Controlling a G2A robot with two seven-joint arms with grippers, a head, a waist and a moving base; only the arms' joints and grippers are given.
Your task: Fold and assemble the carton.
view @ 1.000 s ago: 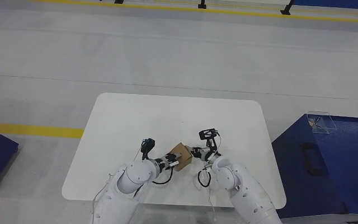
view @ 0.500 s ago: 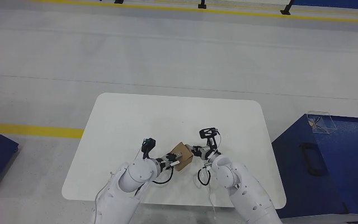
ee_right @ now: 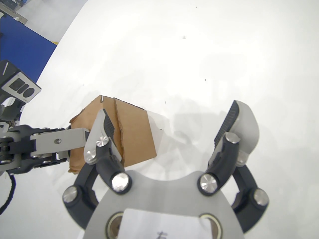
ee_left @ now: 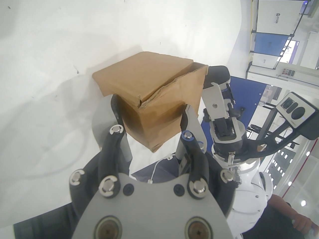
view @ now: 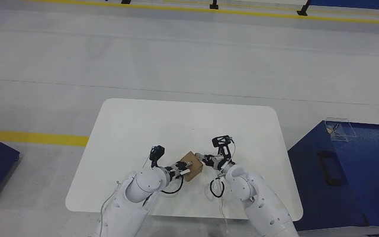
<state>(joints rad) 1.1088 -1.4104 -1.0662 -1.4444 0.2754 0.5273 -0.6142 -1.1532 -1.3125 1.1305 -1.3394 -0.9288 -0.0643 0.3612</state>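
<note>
- Hardly anything has shifted over the last second: the left gripper (ee_left: pixel 152 115), the right gripper (ee_right: pixel 169 108) and the small brown cardboard carton (ee_left: pixel 149 75) keep their places.
- About half open, the left gripper clamps a corner of the carton, with one finger on either side of it.
- Spread wide, the right gripper holds nothing. One finger (ee_right: pixel 104 125) lies against the carton's side, and the other hangs apart over bare table.
- On the carton, the top flap is folded down, and its ragged edge stands slightly proud along one side.
- Between the two grippers, the carton sits near the front middle of the white round-cornered table (view: pixel 177 118).
- Beside the table, on the right, stands a blue cabinet (view: pixel 355 189).
</note>
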